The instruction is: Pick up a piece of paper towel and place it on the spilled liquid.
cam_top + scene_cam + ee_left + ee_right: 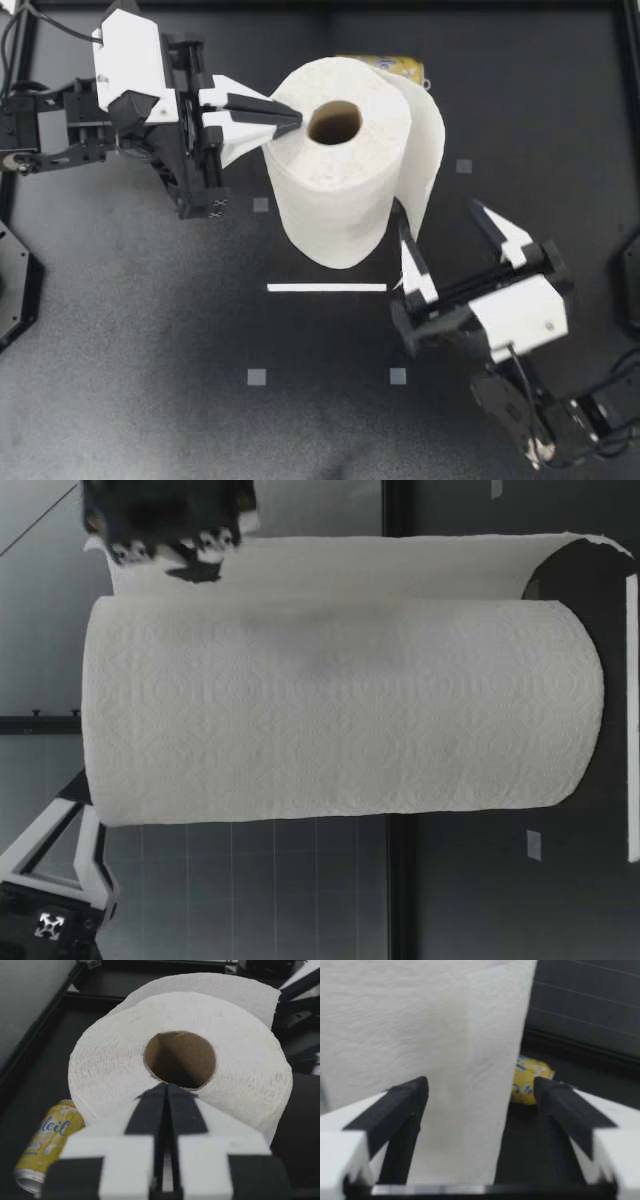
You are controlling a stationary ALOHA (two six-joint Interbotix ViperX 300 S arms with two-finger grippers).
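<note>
Well, the white paper towel roll stands upright, sheet hanging loose — left gripper jaws closed, right gripper jaws open.

roll: white paper, soft and matt, embossed all over with a fine quilted grain.
sheet: the same thin paper, matt and faintly dimpled.
core: brown cardboard, dull and fibrous.
can: metal with a yellow printed skin, smooth and glossy.
table: black, matt, finely grained.
left gripper: hard white plastic, smooth with a slight sheen; inner faces were matt black.
right gripper: the same white plastic shells and matt black faces.
strip: white, flat and smooth, like tape.
squares: grey, flat and matt.
</note>
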